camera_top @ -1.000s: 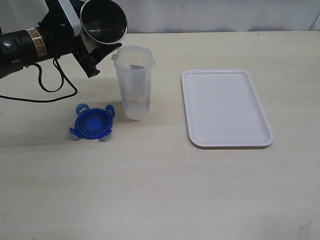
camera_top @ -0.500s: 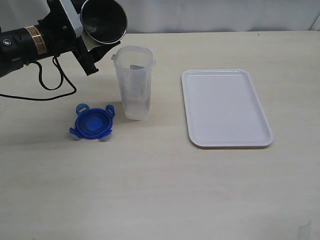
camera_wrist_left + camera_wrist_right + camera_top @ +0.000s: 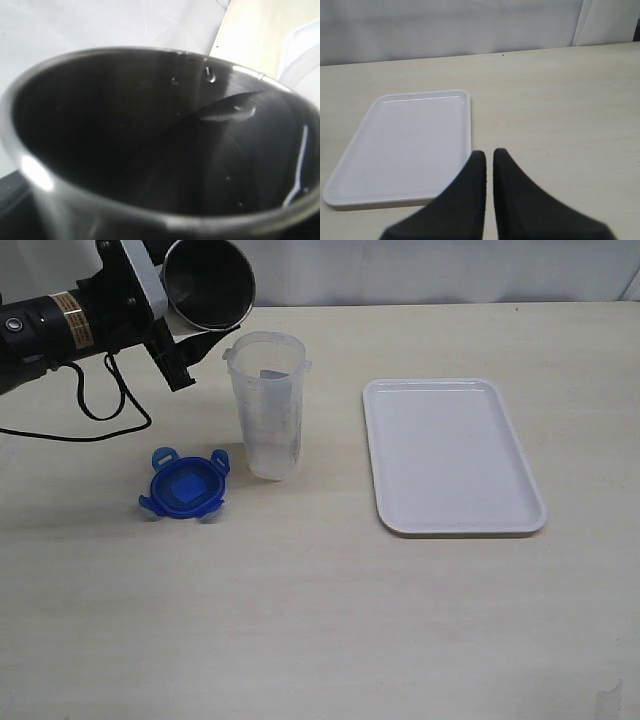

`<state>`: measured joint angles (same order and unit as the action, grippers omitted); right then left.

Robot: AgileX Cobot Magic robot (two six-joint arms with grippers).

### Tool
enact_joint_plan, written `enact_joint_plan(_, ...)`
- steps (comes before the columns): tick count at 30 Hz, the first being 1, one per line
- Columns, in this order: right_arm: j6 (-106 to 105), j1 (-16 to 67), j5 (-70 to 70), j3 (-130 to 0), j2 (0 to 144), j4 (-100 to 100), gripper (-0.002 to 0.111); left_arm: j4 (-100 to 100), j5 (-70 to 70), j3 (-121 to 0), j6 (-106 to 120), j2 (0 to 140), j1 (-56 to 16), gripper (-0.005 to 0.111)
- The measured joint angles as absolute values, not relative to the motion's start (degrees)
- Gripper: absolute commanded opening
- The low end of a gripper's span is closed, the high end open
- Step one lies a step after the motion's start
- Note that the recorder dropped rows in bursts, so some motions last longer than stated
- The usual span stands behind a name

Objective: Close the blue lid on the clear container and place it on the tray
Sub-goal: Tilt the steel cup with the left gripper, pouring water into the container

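Three things sit on the pale counter [image 3: 320,620]: the blue lid [image 3: 184,488], the clear container [image 3: 268,410] and the tray [image 3: 455,455]. The lid lies flat with its four flaps spread, just beside the container's base on the left and apart from it. A squarish, lighter blue patch marks its centre, and no writing can be read on it. The container stands upright and uncovered between the lid and the tray. Faint marks show on its see-through wall, too small to read. The white tray lies well to the right with nothing on it, and no brand or print shows. The left end effector [image 3: 190,335] is clamped wide around a steel cup [image 3: 208,282], held in the air behind and above the container's rim and tipped on its side so that its dark mouth faces the exterior camera. In the left wrist view the cup's inside fills nearly the whole picture, with a few droplets [image 3: 210,74] clinging to the wall. A yellowish band [image 3: 70,322] wraps the left arm and carries dark lettering that is too small to make out. A black cable [image 3: 100,420] hangs in a loop from that arm above the counter. The right end effector [image 3: 489,152] appears only in its own wrist view, with its two black fingers pressed almost together and nothing between them. It is held nearly level, well away from the tray.
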<state>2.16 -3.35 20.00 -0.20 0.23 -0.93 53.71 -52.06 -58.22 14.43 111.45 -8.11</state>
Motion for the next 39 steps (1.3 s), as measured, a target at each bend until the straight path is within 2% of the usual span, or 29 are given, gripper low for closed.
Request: enact_joint_plan(39,2.2,-3.4,20.0,-0.2,0.2,-0.9,0.005,46.8,-49.0,-58.7,20.5,111.5,-10.6,0.000)
